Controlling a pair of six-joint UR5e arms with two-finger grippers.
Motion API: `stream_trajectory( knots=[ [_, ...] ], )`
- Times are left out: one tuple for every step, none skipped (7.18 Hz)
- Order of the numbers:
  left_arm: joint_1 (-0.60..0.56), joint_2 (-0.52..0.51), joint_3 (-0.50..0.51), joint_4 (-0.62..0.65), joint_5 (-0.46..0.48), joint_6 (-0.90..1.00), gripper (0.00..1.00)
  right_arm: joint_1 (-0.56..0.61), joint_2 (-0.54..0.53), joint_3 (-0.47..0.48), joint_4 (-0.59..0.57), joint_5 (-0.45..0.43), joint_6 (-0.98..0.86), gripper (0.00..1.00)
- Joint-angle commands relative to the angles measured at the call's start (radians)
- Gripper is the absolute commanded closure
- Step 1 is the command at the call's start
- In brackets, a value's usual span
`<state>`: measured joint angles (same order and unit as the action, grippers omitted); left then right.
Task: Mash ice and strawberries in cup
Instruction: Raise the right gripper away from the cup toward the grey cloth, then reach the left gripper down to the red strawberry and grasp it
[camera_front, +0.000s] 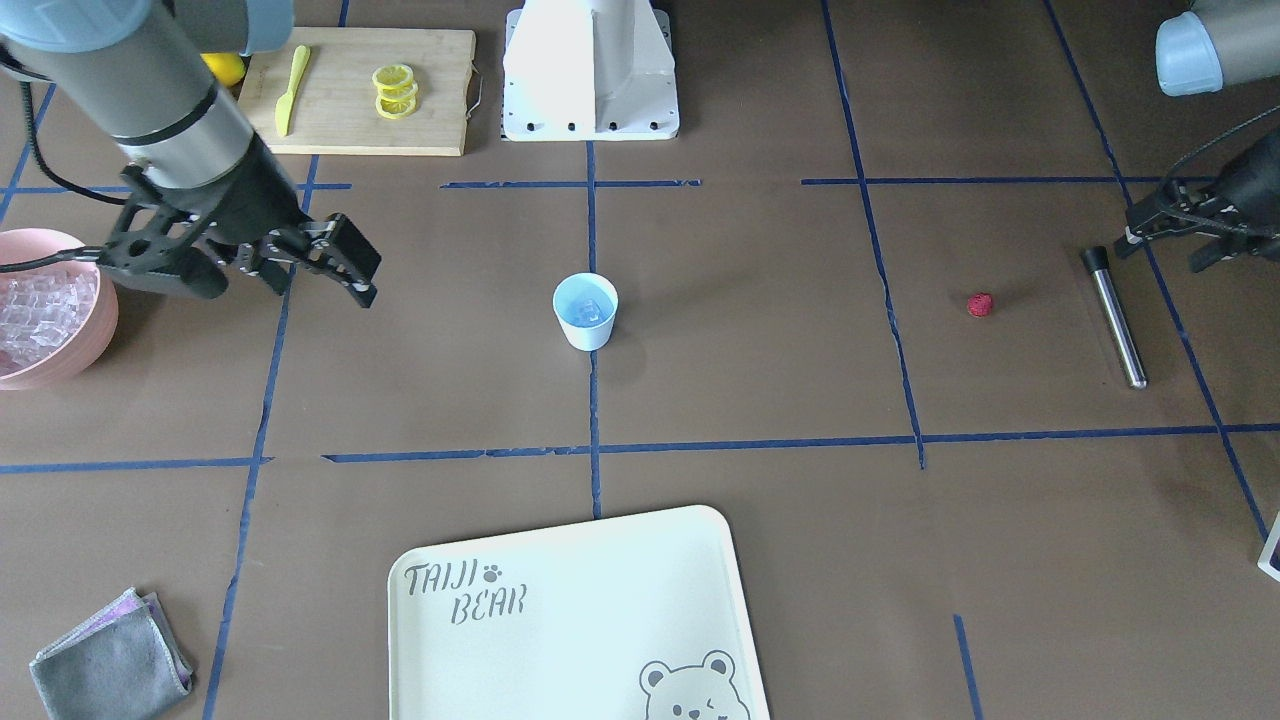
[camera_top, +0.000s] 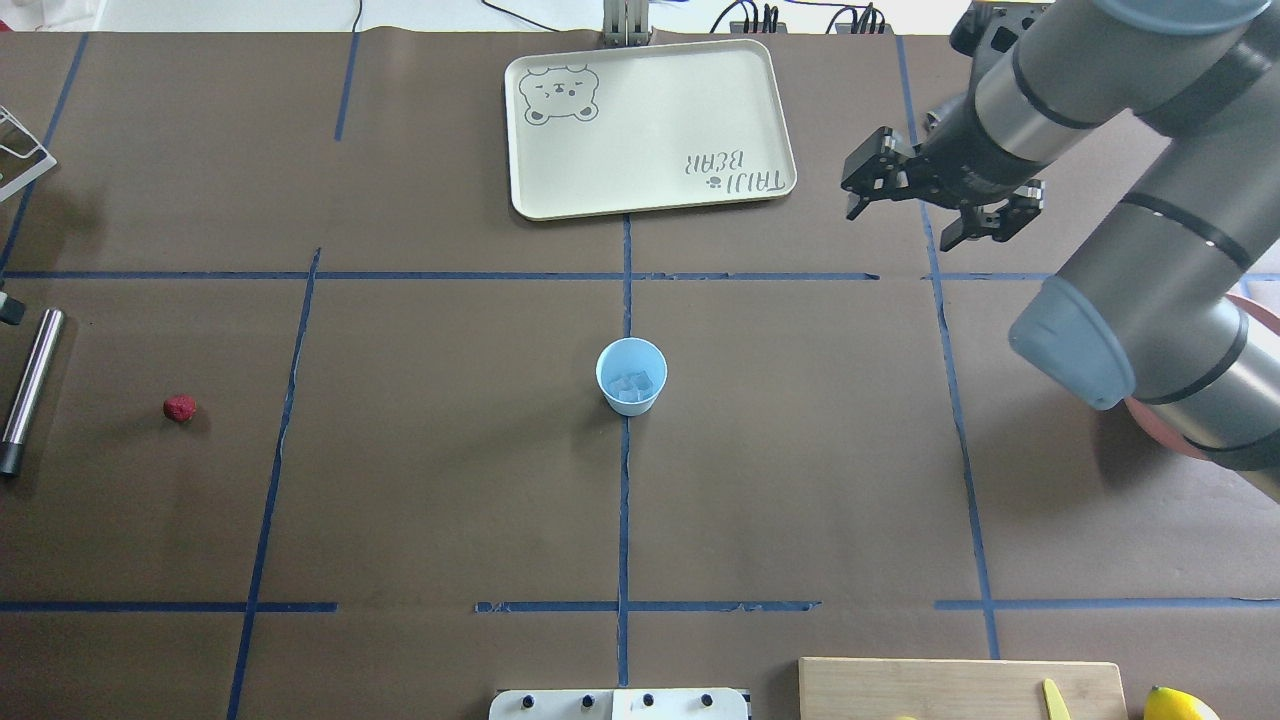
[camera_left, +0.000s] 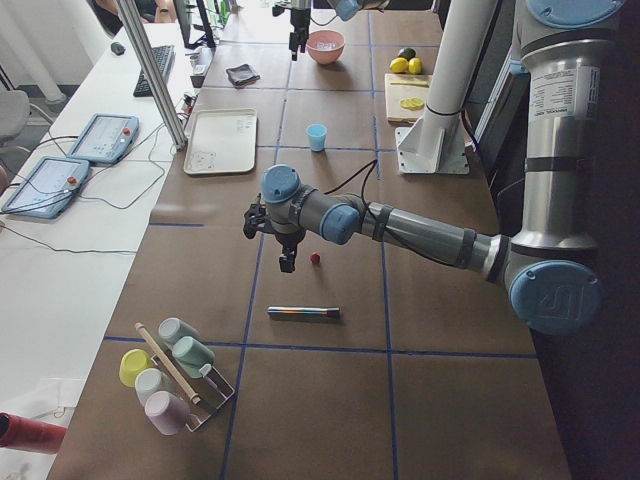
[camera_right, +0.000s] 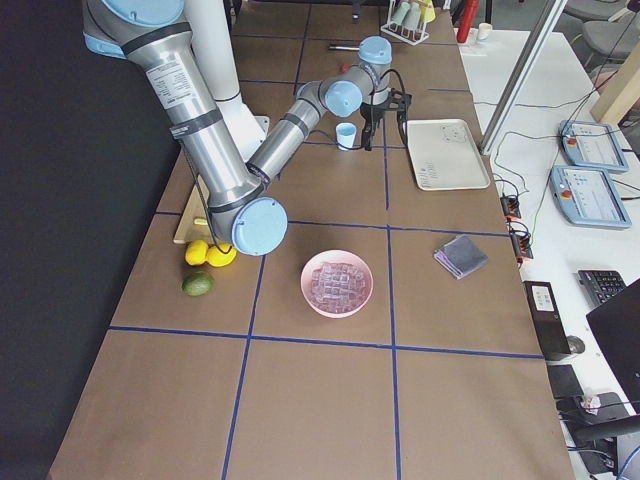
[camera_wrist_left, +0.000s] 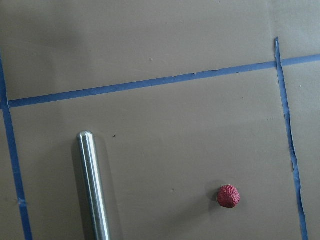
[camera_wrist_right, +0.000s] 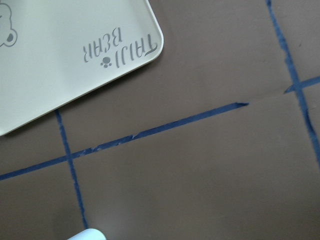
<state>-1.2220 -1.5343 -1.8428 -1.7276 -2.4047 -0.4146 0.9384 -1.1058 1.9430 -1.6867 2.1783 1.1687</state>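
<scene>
the cup (camera_front: 585, 312) stands upright at the middle of the desk (camera_front: 760, 400), on a blue tape line, with a few cubes of ice (camera_front: 592, 309) already in it. it looks light and thin-walled, so it would likely tip or slide under a sideways push; a steadying hold around its wall, below the rim, seems wise once mashing starts. the ice is hard and slippery and should resist crushing. the strawberry (camera_front: 980, 305) lies alone on the desk, well apart from the cup and near a metal rod (camera_front: 1113, 318). it is probably soft, light and apt to roll, so a gentle pinch across its middle from above would suit it. the left end effector (camera_front: 1160, 255) hangs high over the rod's dark end, its fingers seemingly spread and holding nothing. the right end effector (camera_top: 898, 232) hovers wide apart and empty, between the cup and the pink bowl (camera_front: 95, 340) of spare ice. the strawberry is not yet in the cup.
</scene>
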Motion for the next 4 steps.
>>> stream_trajectory(
  knots=[
    [0.123, -0.018, 0.007, -0.019, 0.08, -0.204, 0.0, 0.084, -0.081, 0.028, -0.044, 0.012, -0.177, 0.0],
    [0.215, -0.035, 0.01, -0.059, 0.093, -0.336, 0.0, 0.104, -0.136, 0.054, -0.044, 0.014, -0.258, 0.0],
    [0.29, -0.033, 0.014, -0.093, 0.17, -0.395, 0.0, 0.106, -0.141, 0.038, -0.044, 0.012, -0.291, 0.0],
    [0.32, -0.049, 0.029, -0.096, 0.192, -0.417, 0.0, 0.108, -0.141, 0.028, -0.042, 0.011, -0.293, 0.0]
  ],
)
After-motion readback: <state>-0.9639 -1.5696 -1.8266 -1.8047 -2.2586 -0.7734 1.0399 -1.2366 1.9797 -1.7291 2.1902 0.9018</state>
